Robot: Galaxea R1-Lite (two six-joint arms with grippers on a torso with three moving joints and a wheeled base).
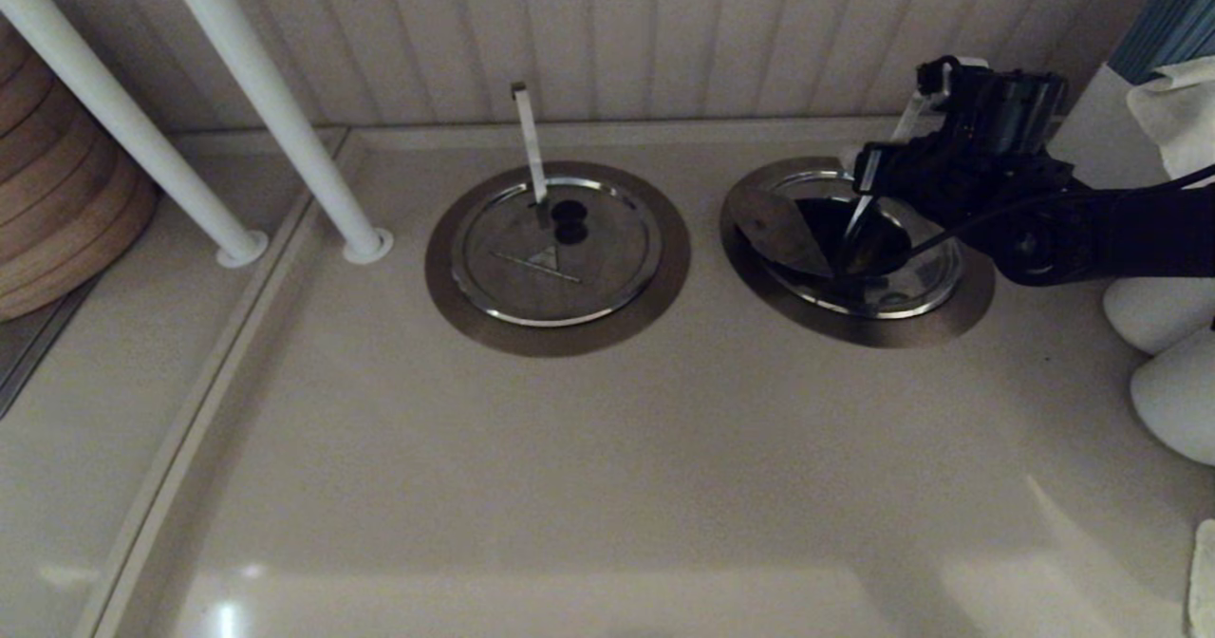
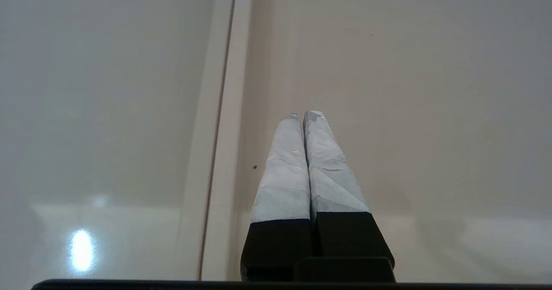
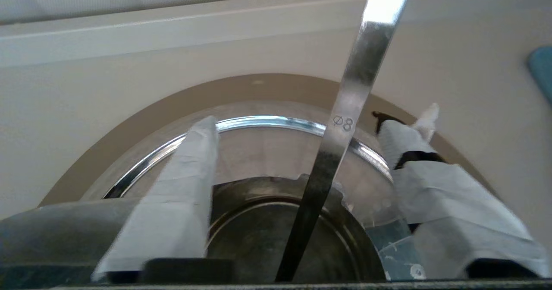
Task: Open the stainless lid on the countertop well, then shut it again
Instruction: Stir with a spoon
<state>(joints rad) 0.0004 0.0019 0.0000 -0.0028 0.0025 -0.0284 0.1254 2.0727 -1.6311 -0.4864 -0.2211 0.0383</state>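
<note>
The right gripper [image 3: 302, 130] is held over the countertop well [image 1: 959, 320], fingers [image 3: 189, 169] spread around the metal strip [image 3: 358, 87], nothing pinched; left gripper [image 2: 307, 115] fingers are pressed together.

The stainless lid [image 1: 859, 249] is glossy polished steel, and its countertop well [image 1: 759, 258] wears a matt grey-brown metal collar. At nine o'clock the twin lid [image 1: 555, 263] gleams equally. The countertop [image 1: 607, 486] is smooth, faintly glossy cream.

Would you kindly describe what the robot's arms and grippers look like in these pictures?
The right arm is black, with a boxy black wrist block and a thin black cable looping beside it. The right gripper has black finger bases and fingers wrapped in crinkled pale grey-white tape. The left gripper matches: black bases, the same pale wrapped fingers.
</note>
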